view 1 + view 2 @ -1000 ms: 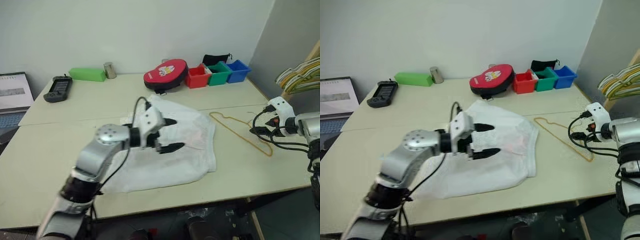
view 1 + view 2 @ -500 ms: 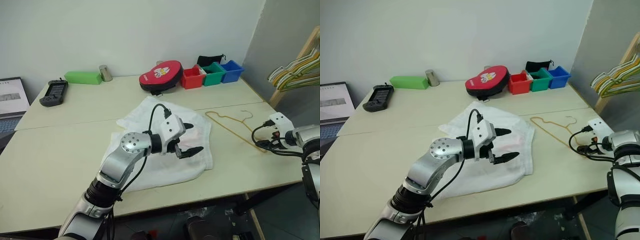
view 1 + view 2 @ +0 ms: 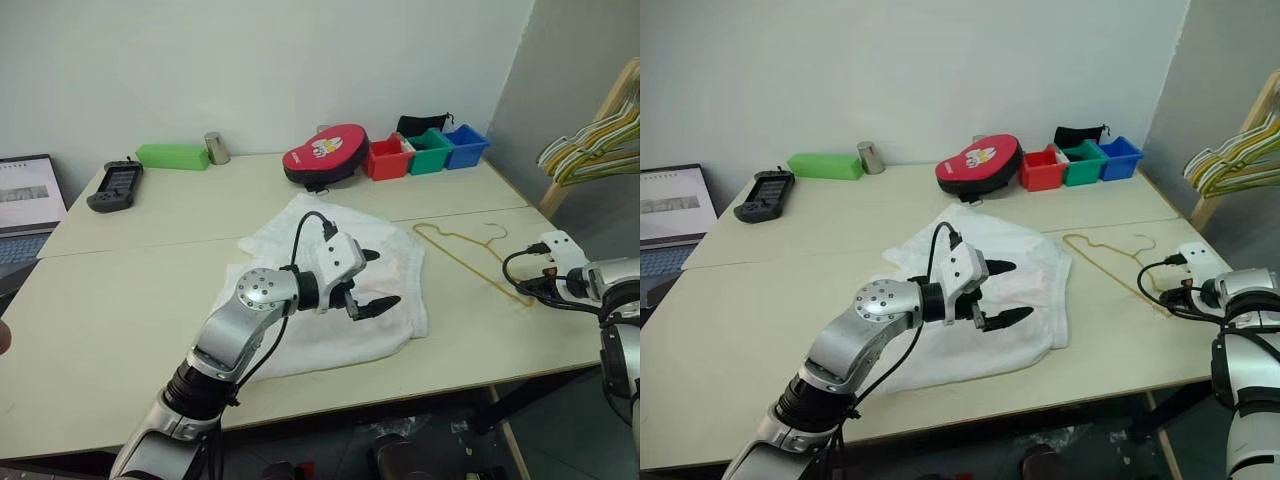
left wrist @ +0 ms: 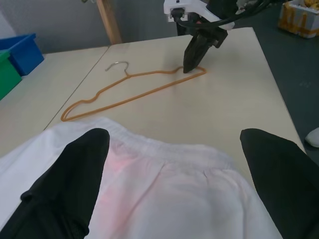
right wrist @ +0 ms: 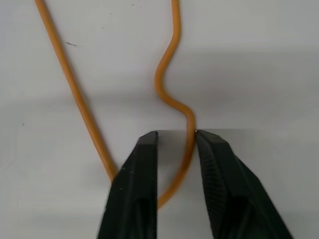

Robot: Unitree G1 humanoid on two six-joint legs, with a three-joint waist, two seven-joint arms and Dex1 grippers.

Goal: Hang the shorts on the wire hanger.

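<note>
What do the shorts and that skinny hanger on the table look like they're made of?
The shorts: thin white woven fabric, probably cotton, matte; it lies in soft folds, with a gathered waistband and a faint pink mark. The wire hanger: bent wire in a smooth orange-tan coating, likely plastic or paint; its hook looks bare and silvery.

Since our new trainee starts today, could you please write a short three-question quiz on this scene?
1. True or false: the left gripper holds the shorts.
2. Which thing lies between the right gripper's jaws? A) the wire hanger B) the red bin C) the green block
3. Fill in: the hanger's silvery hook points away from the ____.

Key
1. False: its fingers stand wide open over the fabric.
2. A: the right wrist view shows the wire passing between the narrowed jaws.
3. shorts
</note>
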